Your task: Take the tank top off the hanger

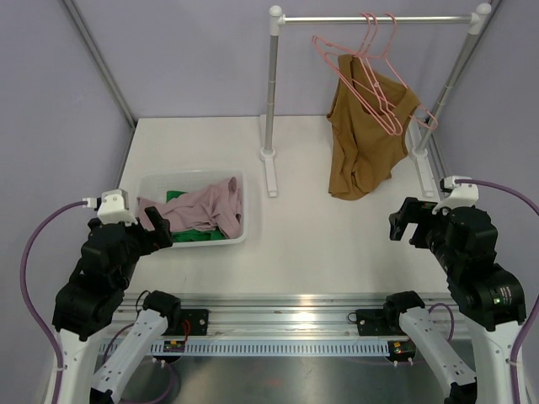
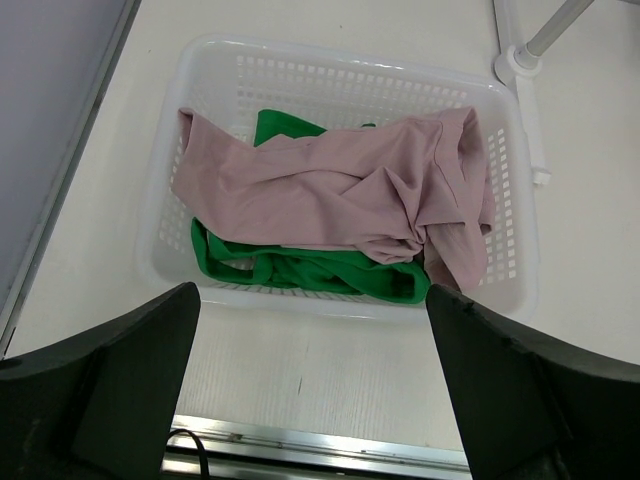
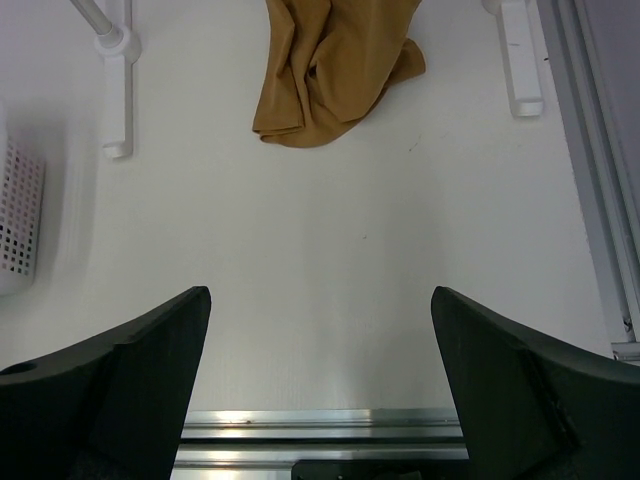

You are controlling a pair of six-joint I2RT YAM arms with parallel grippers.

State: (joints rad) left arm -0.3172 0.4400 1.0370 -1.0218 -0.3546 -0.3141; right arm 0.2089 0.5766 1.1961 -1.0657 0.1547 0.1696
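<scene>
A tan tank top (image 1: pixel 364 135) hangs on a pink hanger (image 1: pixel 377 84) from the rail (image 1: pixel 379 18) at the back right; its hem rests crumpled on the table and shows in the right wrist view (image 3: pixel 335 65). A second pink hanger hangs beside it on the rail. My right gripper (image 1: pixel 410 220) is open and empty, high over the table near the right front, well short of the top. My left gripper (image 1: pixel 156 225) is open and empty at the near edge of the white basket (image 1: pixel 246 223).
The white basket (image 2: pixel 520 260) at the left holds a pink garment (image 2: pixel 340 190) and a green garment (image 2: pixel 300 268). The rack's two white uprights and feet (image 1: pixel 270 172) stand at the back. A grey frame borders the table on both sides.
</scene>
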